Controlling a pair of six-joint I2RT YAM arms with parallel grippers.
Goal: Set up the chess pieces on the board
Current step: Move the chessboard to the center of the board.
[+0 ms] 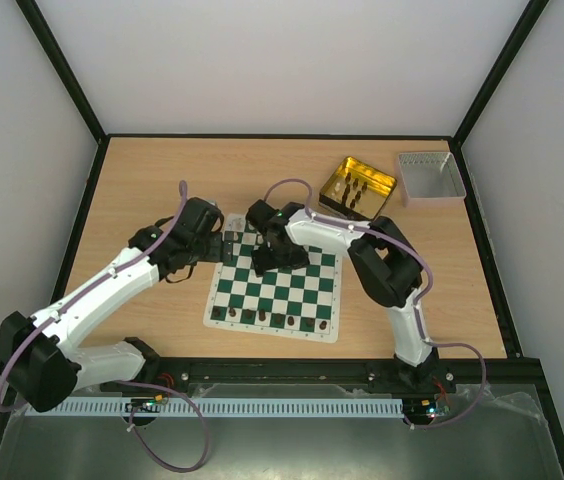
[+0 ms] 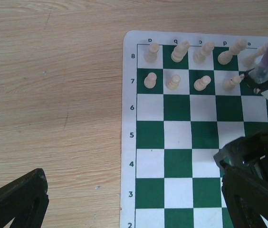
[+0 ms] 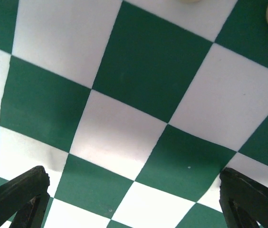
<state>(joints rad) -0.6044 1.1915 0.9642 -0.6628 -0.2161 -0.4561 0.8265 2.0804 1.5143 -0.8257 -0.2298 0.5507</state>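
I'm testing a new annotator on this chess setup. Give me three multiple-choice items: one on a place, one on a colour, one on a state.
1. The cream pieces stand:
A. on rows 7 and 8 of the board
B. in the grey tray
C. on bare table

2. The yellow tray holds chess pieces coloured:
A. cream
B. dark brown
C. red

3. The right hand is:
A. shut on a pawn
B. open and empty
C. out of view

Answers:
1 A, the left wrist view shows them beside the printed 7 and 8.
2 B, the top view shows dark figures inside.
3 B, its fingers stand wide apart over bare squares.
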